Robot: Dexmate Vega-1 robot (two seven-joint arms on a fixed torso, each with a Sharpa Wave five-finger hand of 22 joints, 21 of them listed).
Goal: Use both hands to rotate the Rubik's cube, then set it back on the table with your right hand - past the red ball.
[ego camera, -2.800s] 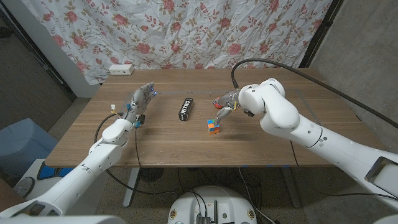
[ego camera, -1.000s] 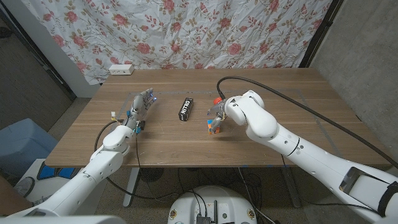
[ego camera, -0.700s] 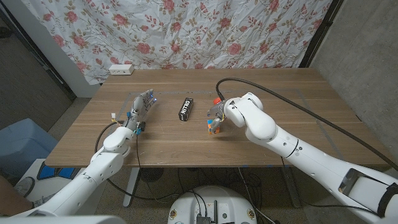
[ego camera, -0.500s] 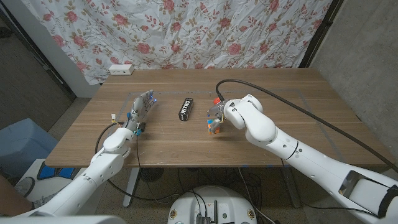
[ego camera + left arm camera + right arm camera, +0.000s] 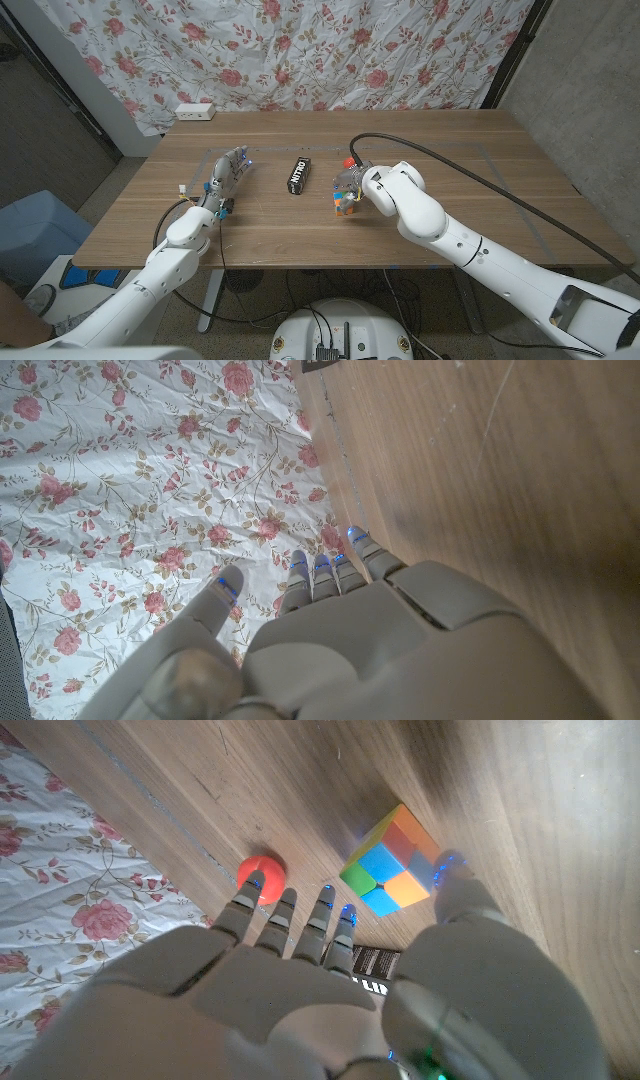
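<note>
While the Rubik's cube (image 5: 343,203) sits on the wooden table (image 5: 420,240) near its middle, a little toward the right edge, your right hand (image 5: 351,184) is poised directly above it, fingers spread and gripping nothing. In the right wrist view the cube (image 5: 392,859) lies just ahead of the palm, framed between the thumb on 1 side and the other fingertips (image 5: 330,898) on the other, so the hand (image 5: 300,990) is already aligned and, as I judge it, you only need to lower and close. I cannot tell from these views whether any fingertip touches the cube yet. The cube has no long axis to worry about; it rests turned so a corner rather than a flat face points toward the palm, so you may have to twist the wrist slightly for the fingers to meet opposite faces. The red ball (image 5: 348,160) sits just beyond the cube toward the far edge, and in the wrist view it (image 5: 261,873) appears right at the fingertips, so keep them from nudging it. A dark packet (image 5: 298,175) lies just beside the cube on the side of the left edge. Your left hand (image 5: 226,168) hovers well apart, near the left edge, with fingers extended and nothing in them (image 5: 330,630). The right hand is by far the nearer, so it should take the cube 1st and carry it toward the left.
</note>
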